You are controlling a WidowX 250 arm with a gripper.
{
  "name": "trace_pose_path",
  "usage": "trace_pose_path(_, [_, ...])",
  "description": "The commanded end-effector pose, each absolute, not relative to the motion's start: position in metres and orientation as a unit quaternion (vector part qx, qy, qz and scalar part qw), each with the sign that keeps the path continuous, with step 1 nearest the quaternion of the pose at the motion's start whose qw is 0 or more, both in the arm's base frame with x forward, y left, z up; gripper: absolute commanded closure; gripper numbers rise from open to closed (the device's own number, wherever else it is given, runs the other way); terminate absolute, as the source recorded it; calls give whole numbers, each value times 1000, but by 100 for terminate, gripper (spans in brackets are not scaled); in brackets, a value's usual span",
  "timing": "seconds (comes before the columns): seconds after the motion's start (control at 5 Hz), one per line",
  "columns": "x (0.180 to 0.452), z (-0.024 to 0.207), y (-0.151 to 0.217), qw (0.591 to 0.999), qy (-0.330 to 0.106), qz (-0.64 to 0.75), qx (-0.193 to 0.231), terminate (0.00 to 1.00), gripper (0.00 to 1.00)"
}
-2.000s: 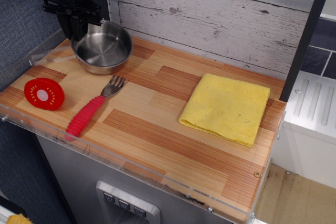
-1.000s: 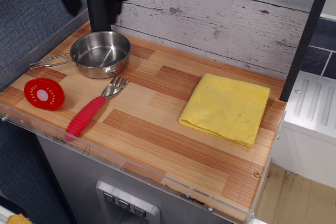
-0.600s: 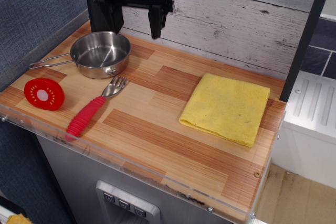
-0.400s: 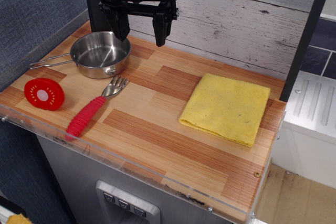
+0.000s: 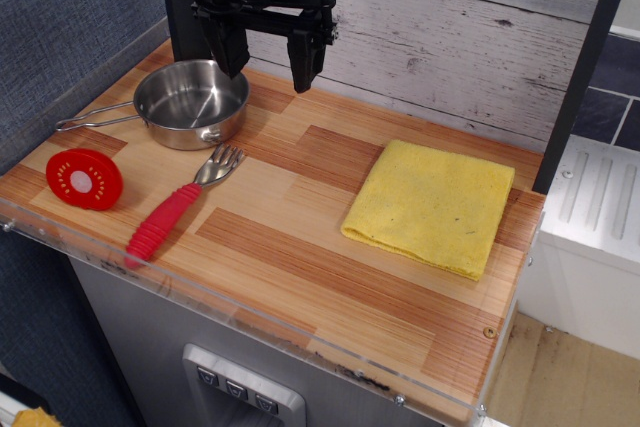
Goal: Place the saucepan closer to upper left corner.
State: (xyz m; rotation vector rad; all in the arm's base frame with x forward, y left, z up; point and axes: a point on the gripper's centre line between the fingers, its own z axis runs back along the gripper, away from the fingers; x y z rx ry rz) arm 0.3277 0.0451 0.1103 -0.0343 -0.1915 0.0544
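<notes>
Only one view is given, looking down at an angle on the worktop (image 5: pixel 300 247), a striped surface of light and reddish-brown planks with a clear rim along its front edge.

The saucepan (image 5: pixel 192 103) sits upright on the worktop near the upper left corner (image 5: pixel 165 52), where the grey textured wall meets a dark upright post (image 5: pixel 185 7). Its bowl is empty and shiny, and its thin looped wire handle points left and a little toward the front, ending near the left wall.

The tool (image 5: pixel 262 59) hangs above the worktop at the back, in front of the whitewashed plank wall (image 5: pixel 430 37). Its two black fingers point down and stand wide apart with nothing between them. The left-hand finger (image 5: pixel 230 52) is over the back right edge of the saucepan's rim as seen from here; whether it touches the rim cannot be told. The right-hand finger (image 5: pixel 303 65) is over bare wood, clear of the pan. So the saucepan lies just to the left of and below the tool, not gripped.

In front of the pan, a fork with a red handle (image 5: pixel 177 204) lies slantwise, its tines close to the pan's front wall. A red round disc (image 5: pixel 84 178) lies near the left front edge. A folded yellow cloth (image 5: pixel 432 205) lies well apart, on the right side.
</notes>
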Motion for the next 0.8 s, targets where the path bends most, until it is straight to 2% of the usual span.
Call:
trace_pose_path(0.0, [318, 121, 47, 994, -104, 29, -15, 0, 0])
trace_pose_path(0.4, [318, 121, 47, 994, -104, 29, -15, 0, 0])
trace_pose_path(0.6, [318, 121, 47, 994, -104, 29, -15, 100, 0])
